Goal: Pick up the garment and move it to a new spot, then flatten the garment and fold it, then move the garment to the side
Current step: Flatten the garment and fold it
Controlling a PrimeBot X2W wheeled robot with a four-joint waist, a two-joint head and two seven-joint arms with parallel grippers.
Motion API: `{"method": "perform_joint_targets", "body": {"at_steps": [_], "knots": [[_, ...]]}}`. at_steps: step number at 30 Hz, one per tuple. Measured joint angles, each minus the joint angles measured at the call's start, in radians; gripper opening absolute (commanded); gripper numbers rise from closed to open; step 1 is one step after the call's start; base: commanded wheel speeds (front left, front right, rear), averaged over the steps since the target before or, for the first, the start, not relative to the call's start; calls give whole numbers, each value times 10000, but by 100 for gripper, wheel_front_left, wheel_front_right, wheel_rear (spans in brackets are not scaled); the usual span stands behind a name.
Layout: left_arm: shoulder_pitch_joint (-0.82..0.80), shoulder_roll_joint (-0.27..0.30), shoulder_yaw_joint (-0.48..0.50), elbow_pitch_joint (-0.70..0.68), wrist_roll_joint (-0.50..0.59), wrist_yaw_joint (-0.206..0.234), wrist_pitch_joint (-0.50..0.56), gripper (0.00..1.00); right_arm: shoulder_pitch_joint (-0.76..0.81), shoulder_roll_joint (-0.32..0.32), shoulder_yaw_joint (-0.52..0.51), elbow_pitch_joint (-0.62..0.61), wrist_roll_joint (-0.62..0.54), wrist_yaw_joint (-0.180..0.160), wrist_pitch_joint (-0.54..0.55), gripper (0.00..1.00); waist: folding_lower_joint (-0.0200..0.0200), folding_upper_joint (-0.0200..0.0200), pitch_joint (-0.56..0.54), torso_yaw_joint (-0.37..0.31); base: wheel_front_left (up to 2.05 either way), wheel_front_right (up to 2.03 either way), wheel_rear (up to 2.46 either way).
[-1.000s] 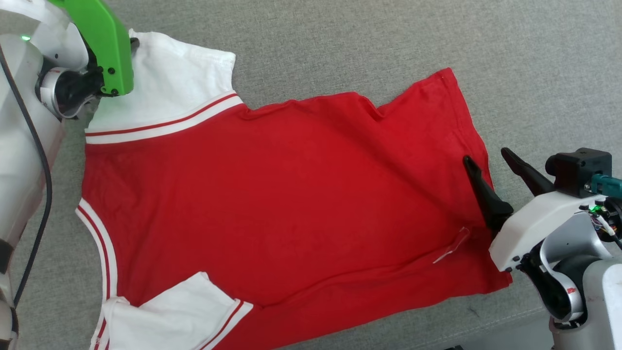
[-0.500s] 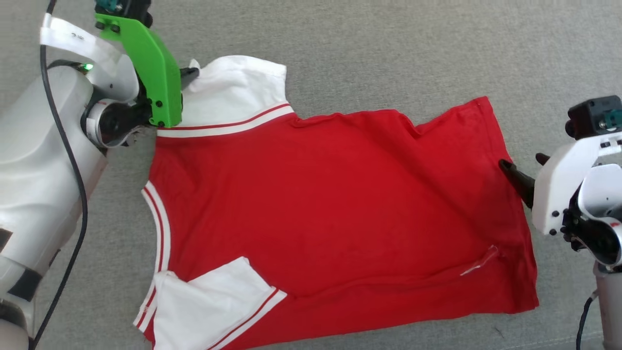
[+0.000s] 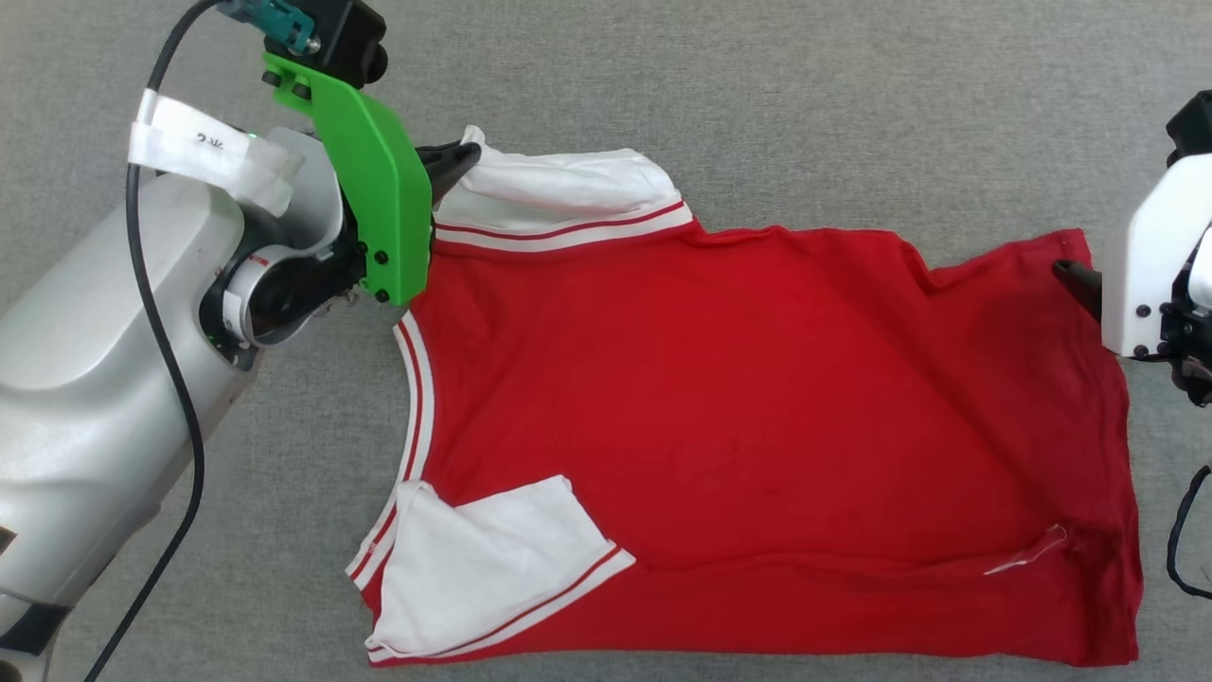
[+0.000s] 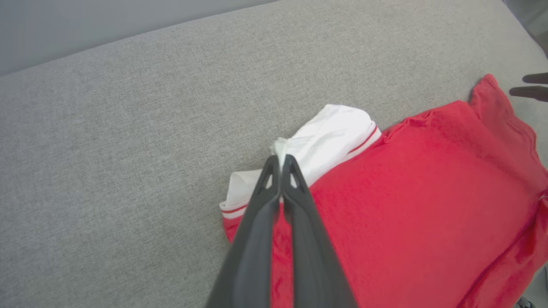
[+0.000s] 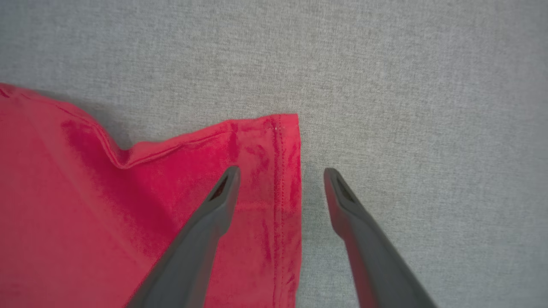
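1. One big grey fabric surface [image 3: 757,114] under everything; the shirt [image 3: 757,426] lies spread across it, collar end toward my left arm, hem toward my right arm. Plain red face up, no print showing.
2. Progress, my read: this looks like the flatten step. The body is mostly flat, with a ripple along the far edge and creases near the hem. No fold made yet and the move to the side is not done. I can't confirm from here that the pick-and-relocate is finished.
3. Far sleeve [image 3: 559,189]: white, bunched and pulled up at its edge, not lying flat.
4. Near sleeve [image 3: 483,559]: white, folded in over the red body. It needs spreading or squaring before any fold.
5. Left gripper [image 4: 281,162]: fingers closed tight, pinching the free edge of the far sleeve; white cloth pokes out between the tips.
6. Right gripper [image 5: 280,173]: fingers spread wide, holding nothing. They straddle the hem edge just below the hem corner [image 5: 284,128], one finger over red cloth, the other over grey surface. I can't tell whether either touches.
7. Small white tag [image 3: 1027,554] sticks out by the near hem seam; not a concern.
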Motion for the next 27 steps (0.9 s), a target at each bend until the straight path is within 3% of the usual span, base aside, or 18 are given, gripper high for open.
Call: {"method": "perform_joint_targets", "body": {"at_steps": [13,14,15,16,27], "knots": [[227,366,19,-1618,167,508,-31,0,-360,-173,316,1553,-378,-2,-711,100,0,-1,607,659,0,0,0],[227,366,17,-1632,167,508,-31,0,-359,-174,336,1605,-374,-2,-746,94,0,-1,636,681,0,0,0],[227,366,17,-1641,167,508,-35,0,-357,-215,433,1636,-376,-2,-788,38,0,-1,664,704,0,0,0],[229,366,15,-1634,167,510,-63,0,-349,-297,610,1634,-374,-2,-855,0,-1,-1,683,727,0,0,0],[976,401,224,-1204,23,600,-811,0,-58,-65,104,2399,426,6,-3356,0,0,-1,115,666,0,0,0]]}}
